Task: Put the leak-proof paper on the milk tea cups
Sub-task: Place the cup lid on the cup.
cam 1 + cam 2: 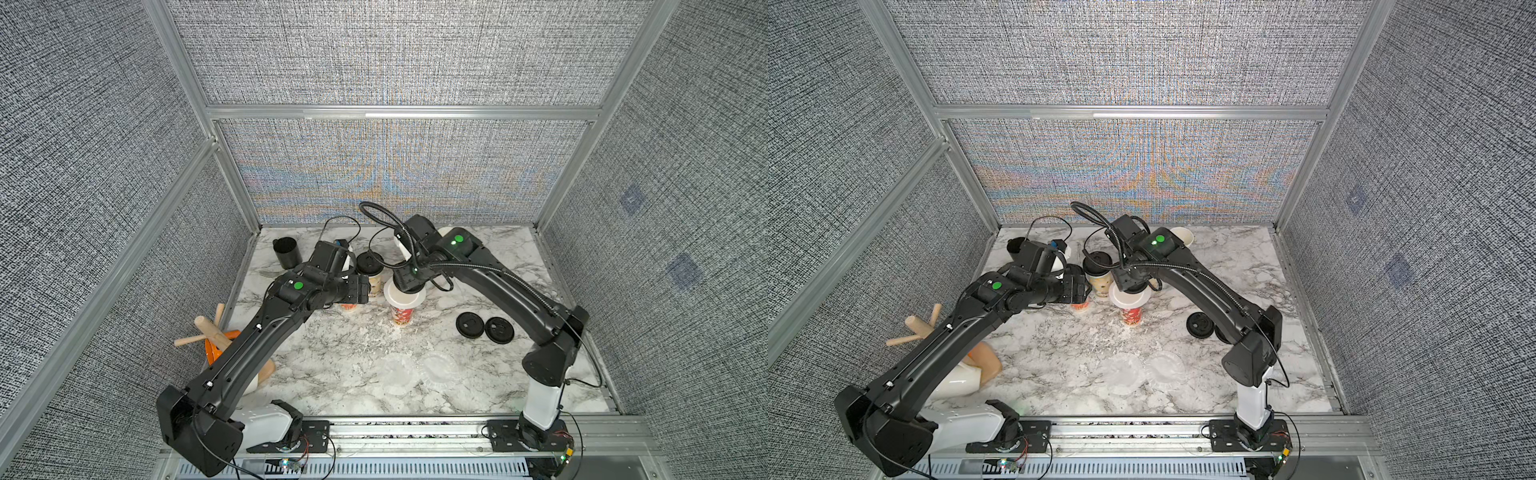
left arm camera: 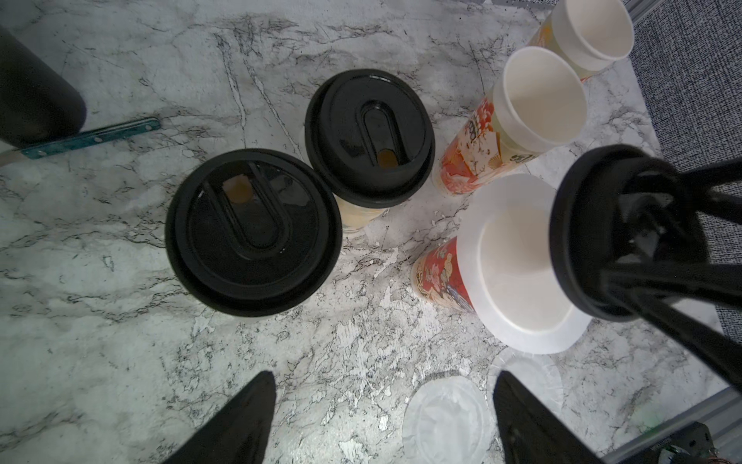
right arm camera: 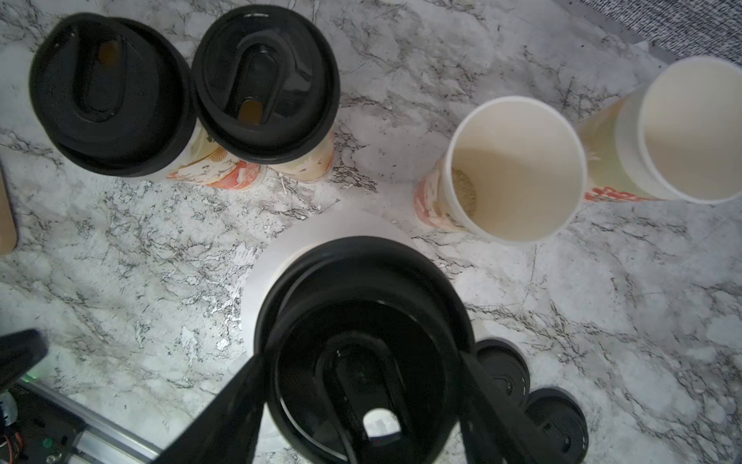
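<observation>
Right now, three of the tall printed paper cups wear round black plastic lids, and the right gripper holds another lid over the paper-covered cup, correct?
Two, not three: the left wrist view shows only two lidded cups. The rest holds.

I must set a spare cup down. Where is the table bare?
Bare: the marble between the paper-covered cup and the loose papers in front; also the far right corner behind the loose black lids. Crowded: the far middle, where the cups stand close together.

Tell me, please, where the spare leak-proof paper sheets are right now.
In both top views the two spare sheets lie flat on the marble table near its front edge, in front of the paper-covered cup.
</observation>
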You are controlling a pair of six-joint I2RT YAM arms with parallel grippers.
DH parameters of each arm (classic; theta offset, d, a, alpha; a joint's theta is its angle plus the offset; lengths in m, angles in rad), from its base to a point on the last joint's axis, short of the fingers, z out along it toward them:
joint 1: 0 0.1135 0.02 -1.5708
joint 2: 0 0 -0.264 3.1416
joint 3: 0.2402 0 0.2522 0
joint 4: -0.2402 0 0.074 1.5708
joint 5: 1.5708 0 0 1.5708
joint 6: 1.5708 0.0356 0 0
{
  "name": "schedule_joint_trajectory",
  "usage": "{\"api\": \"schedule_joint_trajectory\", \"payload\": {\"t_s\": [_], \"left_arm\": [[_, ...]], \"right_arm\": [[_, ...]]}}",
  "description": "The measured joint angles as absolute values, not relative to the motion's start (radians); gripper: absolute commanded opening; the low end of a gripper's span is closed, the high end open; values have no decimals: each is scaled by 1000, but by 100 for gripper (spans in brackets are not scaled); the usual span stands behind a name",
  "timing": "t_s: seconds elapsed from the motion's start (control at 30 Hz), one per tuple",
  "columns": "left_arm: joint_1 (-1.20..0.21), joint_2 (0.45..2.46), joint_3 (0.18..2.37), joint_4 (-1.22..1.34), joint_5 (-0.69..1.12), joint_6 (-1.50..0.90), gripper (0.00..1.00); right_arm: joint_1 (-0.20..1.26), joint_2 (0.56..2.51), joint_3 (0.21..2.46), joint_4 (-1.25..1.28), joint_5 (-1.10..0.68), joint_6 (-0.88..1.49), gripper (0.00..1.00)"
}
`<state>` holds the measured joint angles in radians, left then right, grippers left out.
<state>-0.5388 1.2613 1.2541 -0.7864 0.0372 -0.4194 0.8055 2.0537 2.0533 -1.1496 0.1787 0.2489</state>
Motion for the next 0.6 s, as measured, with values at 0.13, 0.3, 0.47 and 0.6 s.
{"api": "schedule_joint_trajectory", "payload": {"t_s": [0.13, 0.3, 0.47, 0.6], "left_arm": [[-533, 1254, 1245, -787, 46, -419, 87], [-527, 1253, 1243, -786, 52, -419, 86], [-527, 1252, 1238, -787, 56, -419, 86], [-523, 1252, 1238, -787, 56, -419, 86]], "right_arm": [[813, 2076, 2054, -1156, 170, 249, 72], [815, 2086, 2037, -1155, 153, 249, 73], [820, 2098, 2035, -1155, 147, 248, 73], [820, 2099, 2034, -1156, 144, 249, 73]]}}
